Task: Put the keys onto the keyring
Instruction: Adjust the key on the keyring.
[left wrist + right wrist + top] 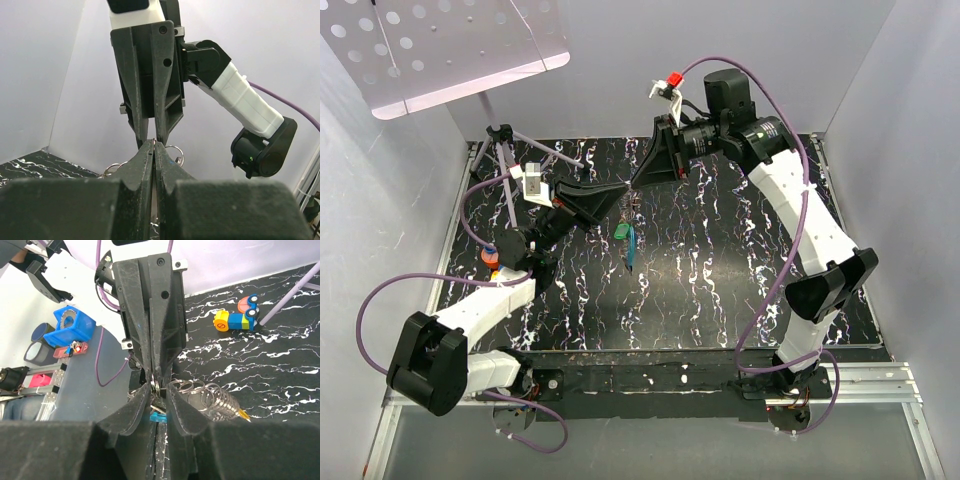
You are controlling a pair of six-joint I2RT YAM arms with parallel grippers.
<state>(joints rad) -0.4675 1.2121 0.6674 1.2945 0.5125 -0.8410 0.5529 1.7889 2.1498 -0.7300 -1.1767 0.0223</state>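
Left gripper: jaws clamped tight on keyring | right gripper: tip to tip against left gripper, jaws narrowly apart, hold cannot be told | keys: green and blue heads, hanging just below left gripper tips

The table has a black top veined with white, like marble. It fills the floor of a white-walled enclosure. Along its near edge runs a plain black plate, with a pale metal rail just beyond it, and both arm bases are fixed there.

At the far left corner stands a purple-legged tripod with its feet spread on the top. Near its legs, on the left side, lies a small brick-built toy car in yellow and blue, with black wheels and an orange-red dome. The left arm partly hides it from above.
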